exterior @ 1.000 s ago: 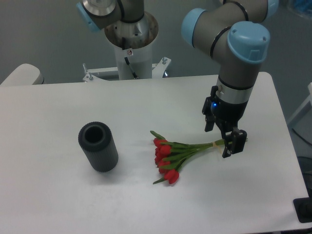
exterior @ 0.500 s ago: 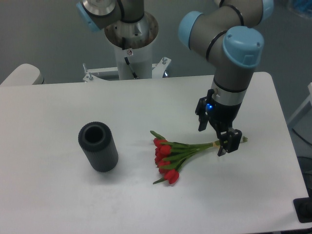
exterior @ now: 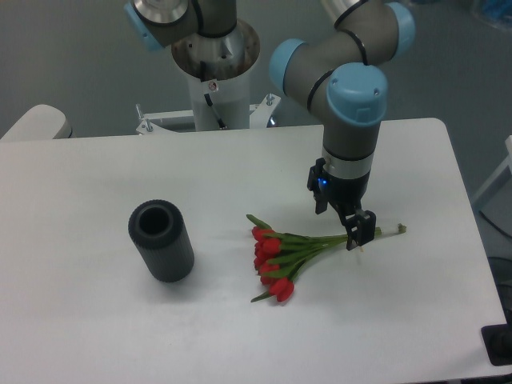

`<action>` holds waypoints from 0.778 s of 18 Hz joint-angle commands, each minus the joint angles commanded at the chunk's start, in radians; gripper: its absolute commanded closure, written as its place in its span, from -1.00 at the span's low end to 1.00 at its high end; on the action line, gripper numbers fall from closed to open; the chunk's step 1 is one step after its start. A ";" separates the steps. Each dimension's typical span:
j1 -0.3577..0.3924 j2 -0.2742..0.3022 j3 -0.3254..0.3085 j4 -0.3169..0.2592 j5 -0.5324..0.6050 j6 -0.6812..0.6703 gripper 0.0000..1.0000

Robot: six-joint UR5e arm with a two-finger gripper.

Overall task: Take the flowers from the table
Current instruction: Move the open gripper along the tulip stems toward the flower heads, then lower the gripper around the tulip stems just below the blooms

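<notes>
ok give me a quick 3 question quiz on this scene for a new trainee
1. True or false: the flowers lie flat on the table.
2. Multiple choice: which part of the bunch is the gripper over? A) the red blooms B) the stems near the tied pale end C) the green leaves at the far left
3. Short answer: what stands on the table to the left of the flowers?

Key
1. True: the bunch rests on the white top, blooms to the left, stem ends pointing right.
2. B: the fingers sit at the stems, with the pale tips sticking out to the right.
3. A dark grey ribbed cylinder, its open end showing, apart from the flowers.
</notes>
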 joint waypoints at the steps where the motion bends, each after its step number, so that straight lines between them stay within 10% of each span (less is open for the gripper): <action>1: 0.000 -0.005 -0.025 0.034 -0.002 -0.003 -1.00; 14: -0.003 -0.109 -0.065 0.082 0.014 -0.028 -1.00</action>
